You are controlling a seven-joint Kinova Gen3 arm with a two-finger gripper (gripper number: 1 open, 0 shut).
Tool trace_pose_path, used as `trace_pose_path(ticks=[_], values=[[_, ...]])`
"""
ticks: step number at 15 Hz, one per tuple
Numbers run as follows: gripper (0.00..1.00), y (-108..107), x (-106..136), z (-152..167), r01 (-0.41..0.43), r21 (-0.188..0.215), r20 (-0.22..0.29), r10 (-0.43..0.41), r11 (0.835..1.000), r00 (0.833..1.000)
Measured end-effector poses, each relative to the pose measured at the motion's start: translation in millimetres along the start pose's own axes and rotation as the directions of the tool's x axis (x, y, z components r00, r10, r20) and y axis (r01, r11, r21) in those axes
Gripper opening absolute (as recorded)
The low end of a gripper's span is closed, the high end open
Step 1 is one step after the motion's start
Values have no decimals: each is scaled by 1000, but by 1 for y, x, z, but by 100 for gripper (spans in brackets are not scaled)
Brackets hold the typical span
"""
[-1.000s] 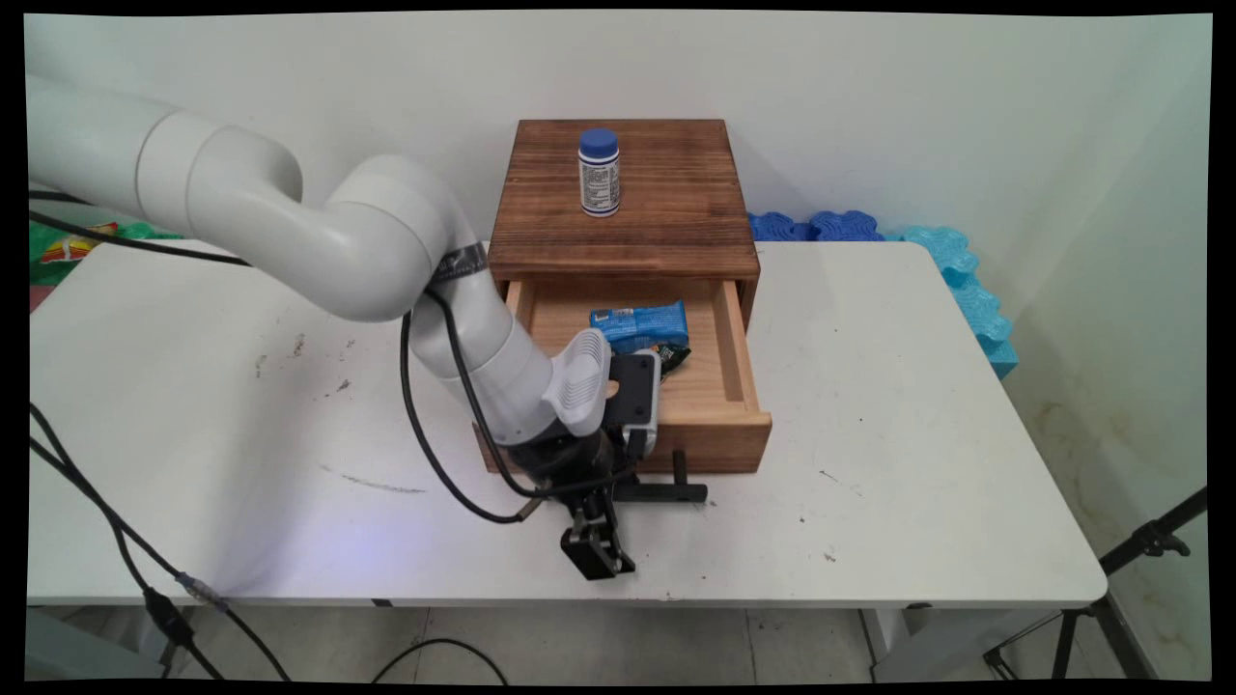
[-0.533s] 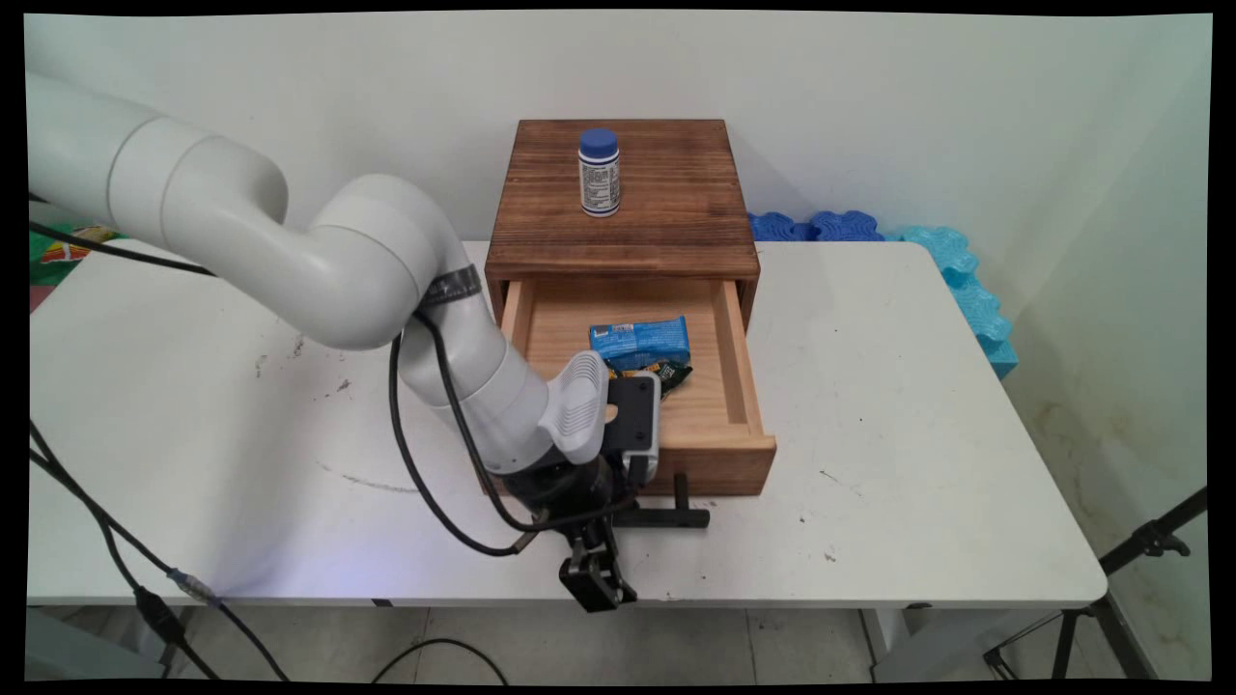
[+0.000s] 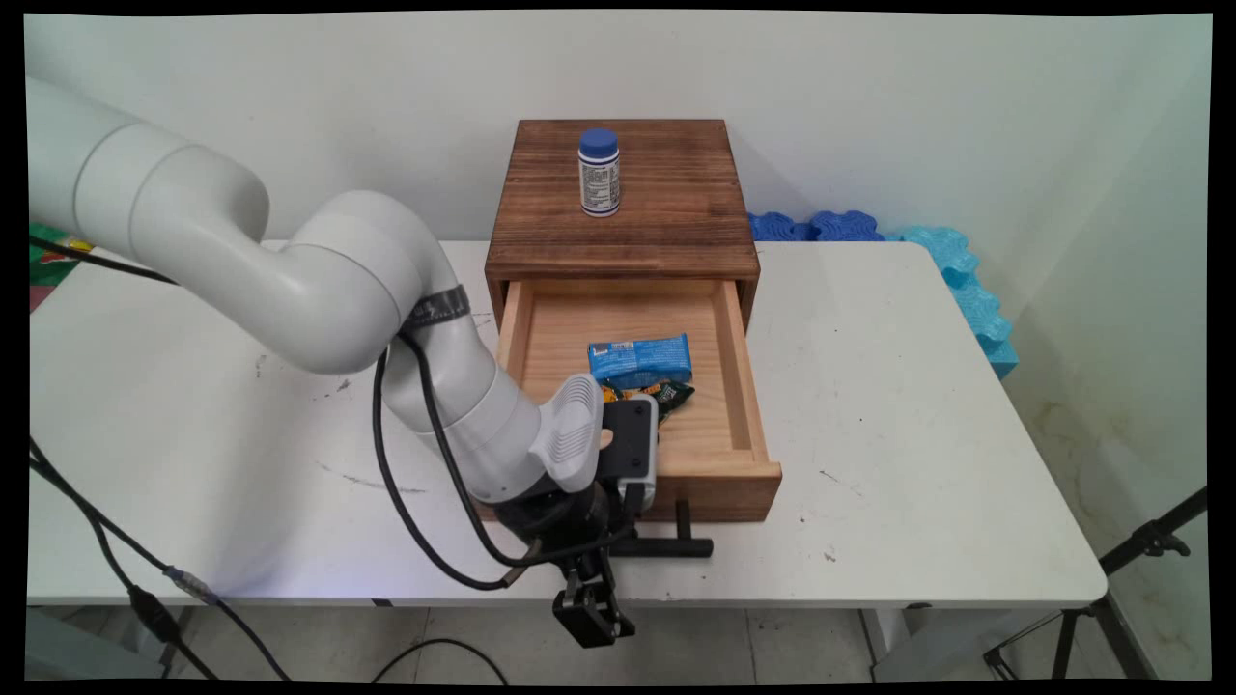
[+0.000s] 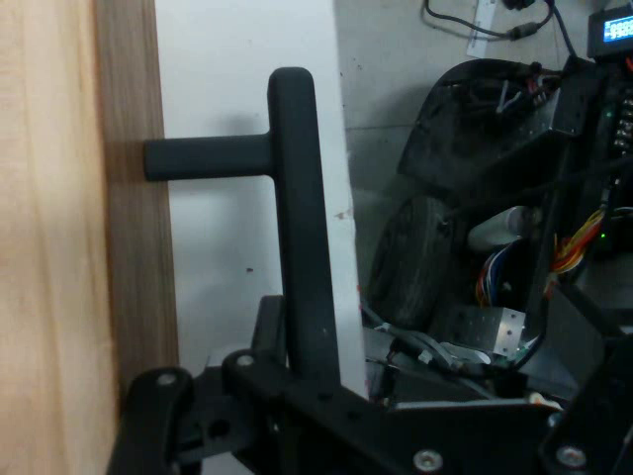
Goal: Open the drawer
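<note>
One black gripper hangs at the table's near edge, clenched on the black handle of the drawer; from the hand camera the handle's bar runs down between the gripper's linkage. That drawer stands pulled well out of the wooden box, and inside it a blue packet lies just behind a dark wrapper. Farther back, a white bottle with a blue cap stands upright on the box's top. Blue foam pieces lie along the table's far right, against the wall.
</note>
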Motion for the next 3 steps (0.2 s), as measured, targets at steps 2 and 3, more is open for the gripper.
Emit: trace_pose_path(ticks=[2,3], values=[[100,3,-1,-1,2,-2,-1,-2,1000,1000],[100,4,-1,-1,3,-1,-2,-3,1000,1000]])
